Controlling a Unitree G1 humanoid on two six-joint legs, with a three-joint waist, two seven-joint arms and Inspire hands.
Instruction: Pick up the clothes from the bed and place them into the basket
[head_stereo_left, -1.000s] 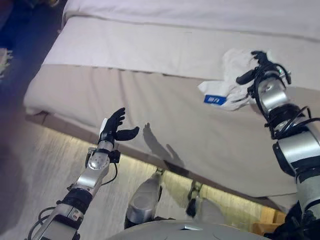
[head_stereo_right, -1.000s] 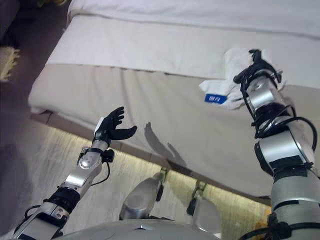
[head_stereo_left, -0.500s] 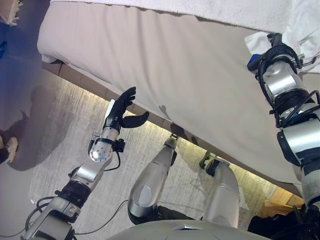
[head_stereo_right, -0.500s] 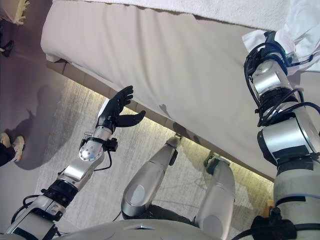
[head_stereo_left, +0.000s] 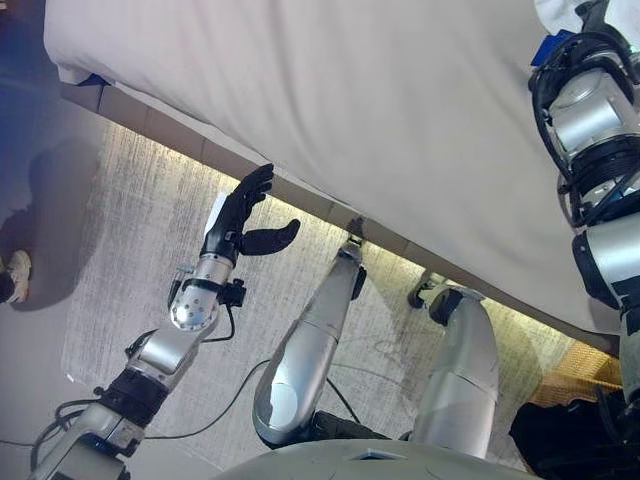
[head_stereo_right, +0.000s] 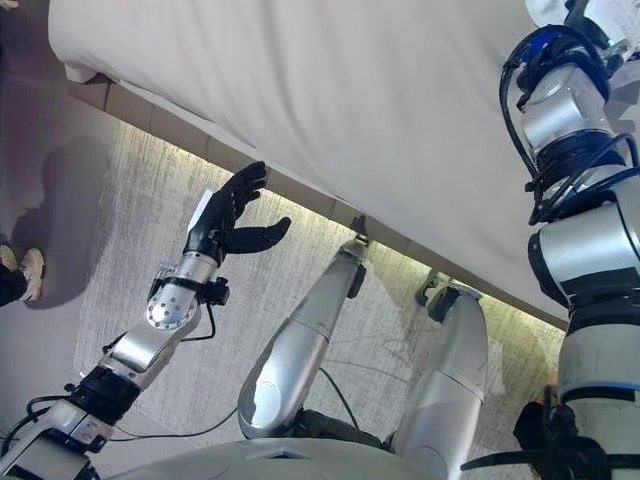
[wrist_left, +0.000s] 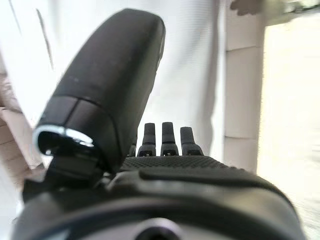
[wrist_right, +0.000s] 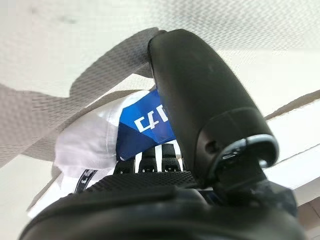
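A white garment with a blue patch (wrist_right: 100, 135) lies bunched near the edge of the bed (head_stereo_left: 350, 80), at the view's top right. My right hand (wrist_right: 150, 185) is on it, thumb over the cloth and fingers sunk into the folds. In the eye views the blue patch (head_stereo_left: 548, 45) and a little of the white garment show beside that wrist; the hand itself runs off the top edge. My left hand (head_stereo_left: 238, 215) hangs open and empty over the floor, just short of the bed's side. A corner of the wicker basket (head_stereo_left: 575, 385) shows at the lower right.
The bed's side panel (head_stereo_left: 200, 150) runs slantwise across the view, with a grey rug (head_stereo_left: 130, 240) below it. A person's shoe (head_stereo_left: 12, 270) stands at the left edge.
The camera has tilted down, so the bed has slid toward the top. The blue patch now sits right by my right wrist. The left hand keeps its open pose.
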